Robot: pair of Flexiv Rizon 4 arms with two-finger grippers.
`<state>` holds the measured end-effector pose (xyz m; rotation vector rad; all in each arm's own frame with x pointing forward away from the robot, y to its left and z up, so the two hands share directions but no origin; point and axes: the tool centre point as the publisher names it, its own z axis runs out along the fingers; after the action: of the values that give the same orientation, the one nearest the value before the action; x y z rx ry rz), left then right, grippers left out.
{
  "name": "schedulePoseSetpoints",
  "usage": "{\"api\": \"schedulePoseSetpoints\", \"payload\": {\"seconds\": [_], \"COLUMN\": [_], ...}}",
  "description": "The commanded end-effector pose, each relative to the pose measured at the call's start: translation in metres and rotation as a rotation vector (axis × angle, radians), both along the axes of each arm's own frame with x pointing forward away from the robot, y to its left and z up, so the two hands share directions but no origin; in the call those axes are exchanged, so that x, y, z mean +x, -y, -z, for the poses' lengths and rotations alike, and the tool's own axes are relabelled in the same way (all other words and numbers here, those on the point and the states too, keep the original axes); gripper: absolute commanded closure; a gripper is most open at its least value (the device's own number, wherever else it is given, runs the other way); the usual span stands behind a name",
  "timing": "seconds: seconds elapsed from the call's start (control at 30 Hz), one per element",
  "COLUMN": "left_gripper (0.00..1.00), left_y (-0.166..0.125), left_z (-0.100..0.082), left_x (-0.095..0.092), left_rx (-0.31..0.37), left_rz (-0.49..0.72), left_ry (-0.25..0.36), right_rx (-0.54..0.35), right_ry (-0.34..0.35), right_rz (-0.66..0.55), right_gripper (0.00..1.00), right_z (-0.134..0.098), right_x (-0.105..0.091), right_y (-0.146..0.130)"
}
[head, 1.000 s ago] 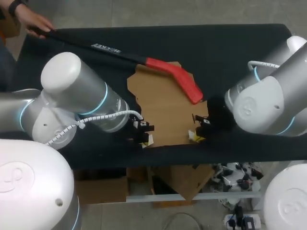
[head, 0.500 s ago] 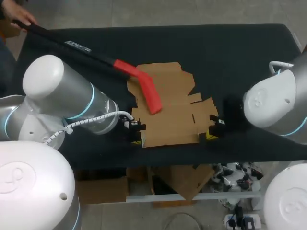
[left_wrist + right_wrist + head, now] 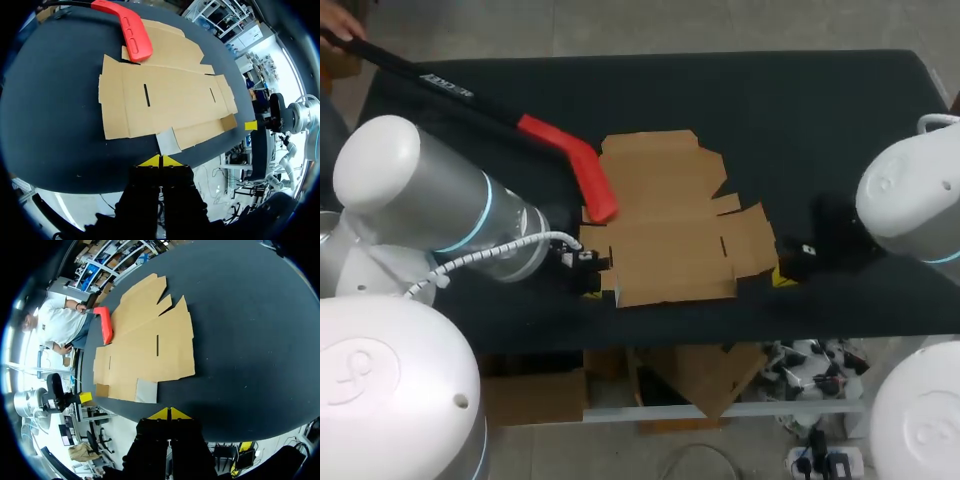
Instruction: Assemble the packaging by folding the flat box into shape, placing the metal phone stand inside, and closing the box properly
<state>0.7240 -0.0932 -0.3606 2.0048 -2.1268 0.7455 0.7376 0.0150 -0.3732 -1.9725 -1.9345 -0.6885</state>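
The flat box [image 3: 670, 225] lies unfolded on the table [image 3: 820, 120]. Its long axis runs from the left gripper [image 3: 160, 161] across to the right gripper [image 3: 170, 413], and its narrower panel points away from both. Each gripper is clenched on nothing, tips pressed together. The left sits just short of the box's near edge, the right near its other end, apart. Beyond the left gripper, a red-tipped stick [image 3: 575, 160] held by a person's hand [image 3: 340, 20] rests on the box's edge.

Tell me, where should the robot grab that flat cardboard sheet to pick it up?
Probably the small tab jutting from the flat box's near edge, approached from the table's front by the left gripper right behind it. Lying flat, the sheet offers only edges, and that tab looks slightly raised.
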Motion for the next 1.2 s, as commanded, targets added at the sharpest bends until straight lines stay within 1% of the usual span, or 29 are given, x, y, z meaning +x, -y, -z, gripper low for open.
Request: {"api": "schedulePoseSetpoints", "payload": {"seconds": [0.03, 0.2, 0.43, 0.67, 0.83, 0.93, 1.13, 1.2], "left_gripper": [1.0, 1.0, 1.0, 1.0, 1.0, 1.0, 1.0, 1.0], "left_y": [-0.007, -0.011, -0.018, -0.025, -0.03, -0.035, -0.042, -0.043], "left_z": [-0.005, -0.007, -0.011, -0.018, -0.023, -0.025, -0.031, -0.035], "left_x": [-0.006, -0.006, -0.002, 0.01, 0.014, 0.017, 0.029, 0.033], "left_rx": [-0.006, -0.009, -0.037, -0.044, -0.049, -0.051, -0.062, -0.06], "left_rz": [0.003, 0.01, 0.034, 0.052, 0.055, 0.051, 0.055, 0.058], "left_ry": [0.013, 0.02, 0.027, 0.028, 0.038, 0.041, 0.032, 0.037], "right_rx": [0.202, 0.212, 0.23, 0.255, 0.24, 0.254, 0.255, 0.251], "right_ry": [0.01, 0.012, 0.02, 0.022, 0.036, 0.039, 0.035, 0.045], "right_rz": [-0.025, -0.023, -0.017, -0.035, -0.028, -0.047, -0.045, -0.041], "right_gripper": [1.0, 1.0, 1.0, 1.0, 1.0, 1.0, 1.0, 1.0], "right_z": [-0.008, -0.011, -0.016, -0.024, -0.033, -0.035, -0.037, -0.04], "right_x": [-0.002, -0.001, 0.002, 0.012, 0.018, 0.021, 0.03, 0.032], "right_y": [0.012, 0.019, 0.03, 0.039, 0.044, 0.051, 0.06, 0.061]}}
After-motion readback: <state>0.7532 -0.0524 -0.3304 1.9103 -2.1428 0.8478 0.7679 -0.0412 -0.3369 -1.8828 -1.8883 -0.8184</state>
